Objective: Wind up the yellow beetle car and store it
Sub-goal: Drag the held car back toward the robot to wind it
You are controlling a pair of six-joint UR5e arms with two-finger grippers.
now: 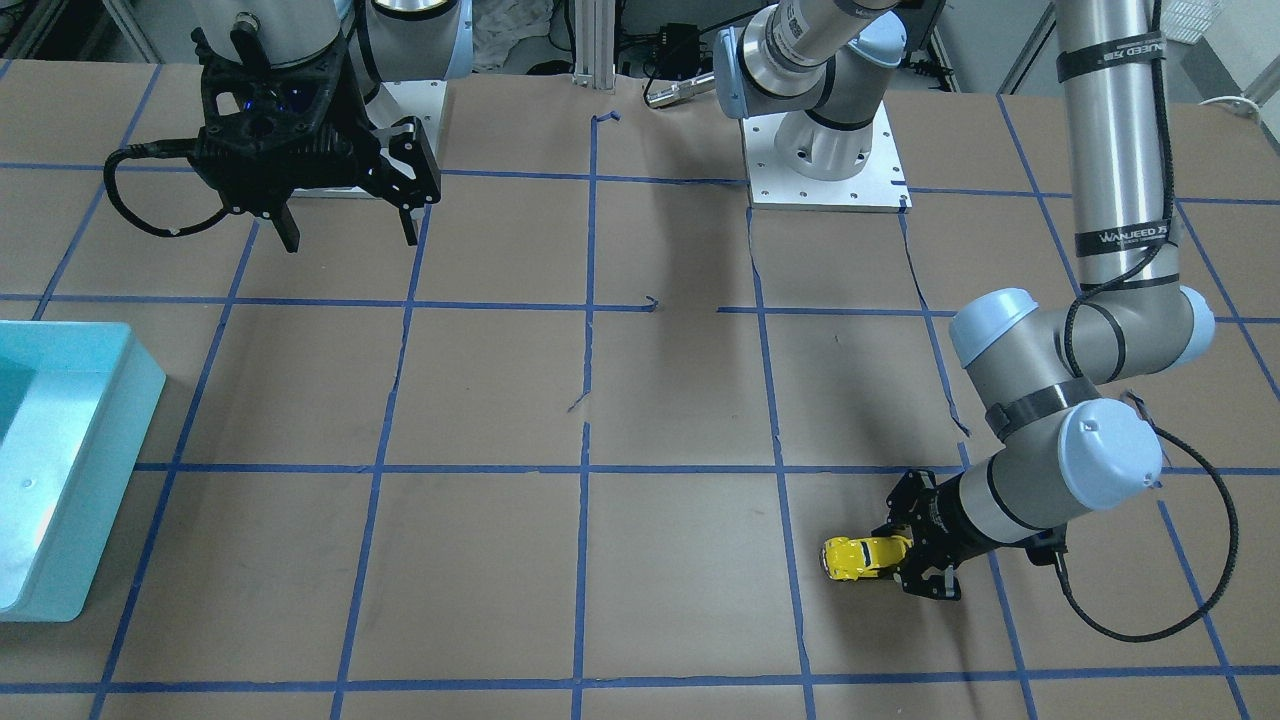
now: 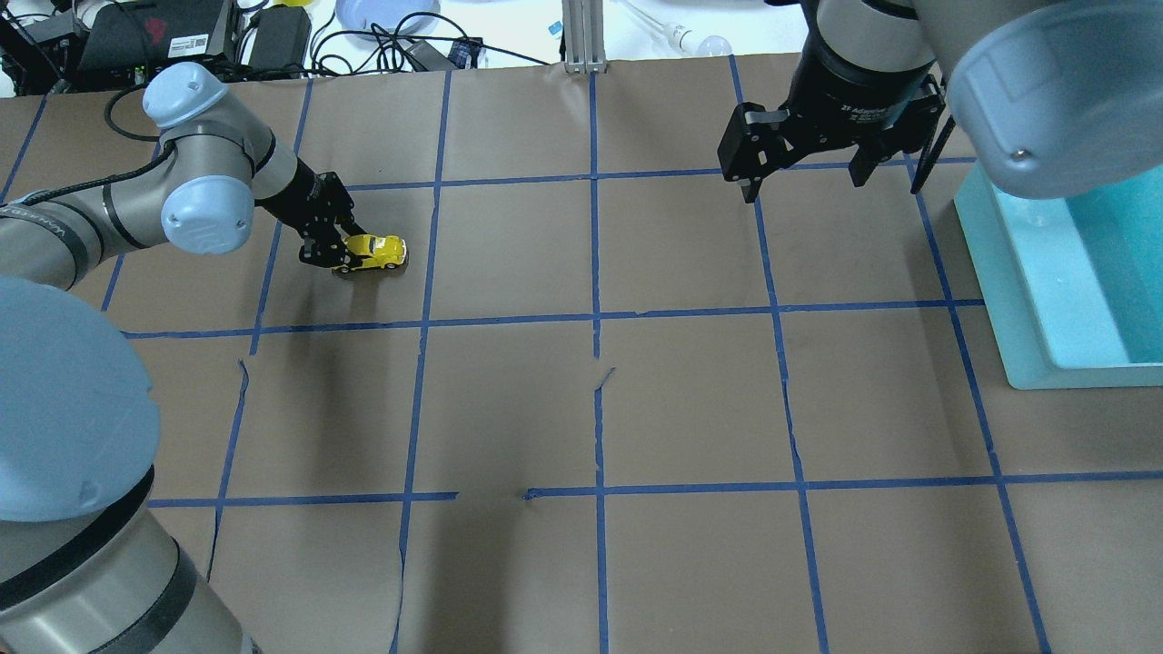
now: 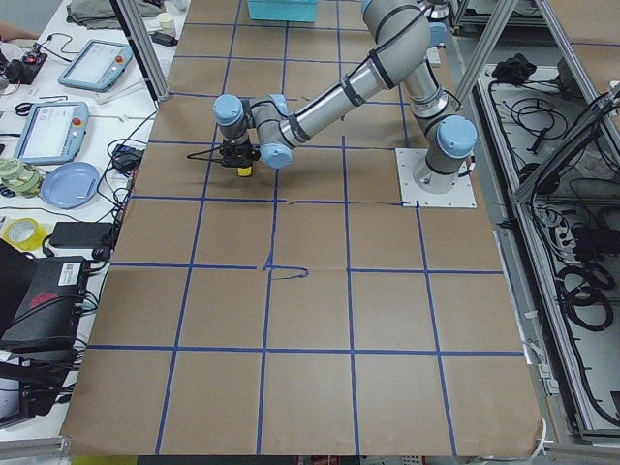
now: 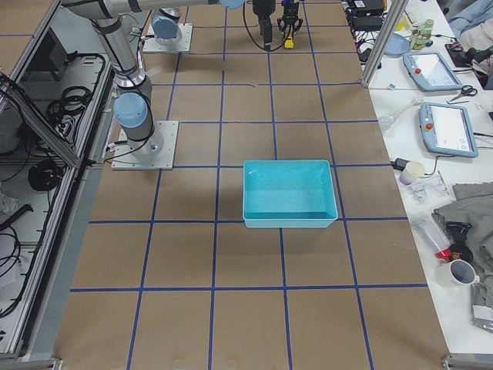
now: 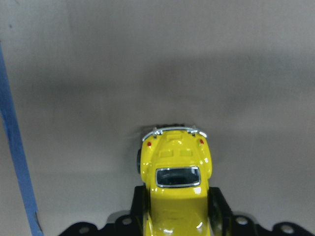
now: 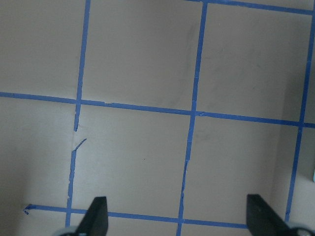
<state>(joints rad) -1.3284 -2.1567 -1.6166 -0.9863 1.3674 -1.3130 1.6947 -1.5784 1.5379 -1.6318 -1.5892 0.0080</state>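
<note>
1. Brown paper gridded with blue tape covers the table (image 2: 690,409); the yellow beetle car (image 2: 374,252) sits wheels-down on it, well apart from the teal bin (image 2: 1027,300).
2. Left gripper (image 2: 348,255) clamps one end of the car; right gripper (image 2: 804,182) hangs spread and empty.
3. Winding looks to be the step in hand; next likely calls for dragging the car backward, wheels pressed down.

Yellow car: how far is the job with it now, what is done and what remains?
Done: the grasp. The left gripper has its jaws shut on the yellow car. In hand: the car is low at the table; whether it is wound up cannot be seen. Left: probably pulling it back and letting it go on the table. The right gripper hangs open and empty.
</note>
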